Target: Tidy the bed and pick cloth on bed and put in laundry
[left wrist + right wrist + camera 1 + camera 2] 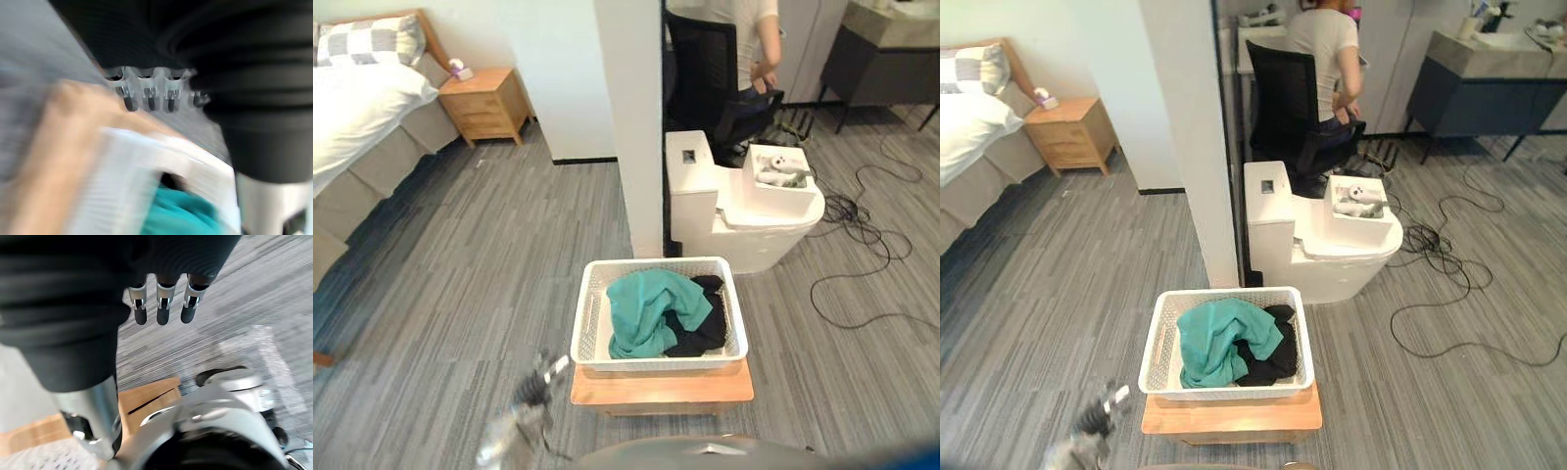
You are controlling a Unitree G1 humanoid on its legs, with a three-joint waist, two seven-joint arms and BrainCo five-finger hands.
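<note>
On the low wooden tabletop [661, 387] just before the robot stands a white laundry basket [658, 360], and the task's cloth is inside it: a teal cloth [651, 311] heaped to the left and middle, with a black cloth [700, 333] touching it on the right. I judge the drop into the laundry as done for these pieces.

Left hand [536, 385] hangs just beside the basket's near left corner, above the floor. Its fingers [149, 95] are relaxed and hold nothing. Right hand [161, 308] hangs over the floor with loose, empty fingers.

What seems left is the bed [362, 108], well apart at the far left, with a white cover and a checked pillow [372, 41]. I cannot tell from here whether more cloth lies on it. The next move probably calls for turning left and walking to it with both hands free.

For room, the floor between basket and bed is wide. The left hand should lift clear of the basket rim and the tabletop corner before the turn. A nightstand [487, 103] stands beside the bed head. Behind the basket rises a white pillar [631, 117], and to the right are a white toilet [744, 211], loose cables [862, 235] and a person [1327, 49] on a chair [1283, 93], so that side is the tight one
</note>
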